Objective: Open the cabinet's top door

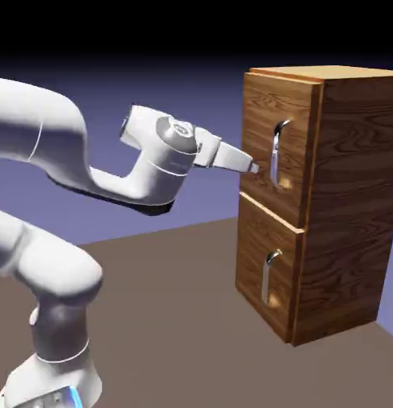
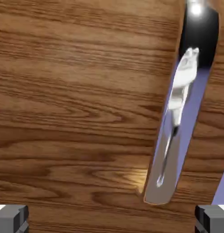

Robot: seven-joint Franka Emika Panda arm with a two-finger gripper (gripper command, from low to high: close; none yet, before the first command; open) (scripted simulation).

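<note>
A white arm reaches level across the table [image 1: 175,263] toward the cabinet [image 1: 343,199], which stands upright at the table's right side in the exterior view, its front turned toward the arm. The gripper [image 1: 253,167] hangs just short of the top door [image 1: 263,119], beside the handle [image 1: 277,153] and apart from it; its jaws are released, spread wide and grasping nothing. Bare tabletop lies open under the arm and before the cabinet's front edge.

The top door takes up the cabinet's upper half. A narrow gap shows along the door's bottom edge. The handle's long axis runs vertically down the door's right part, bowing out from the wood, with a glint where its lower end meets the panel.

In the hand view, wood grain fills nearly everything; the handle [image 2: 175,132] crosses the right part as a long silver bar, and the two grey fingertips [image 2: 11,218] sit at the bottom corners, well apart.

Count: one cabinet, two front panels, two handles, the lower handle [image 1: 268,279] shorter.
</note>
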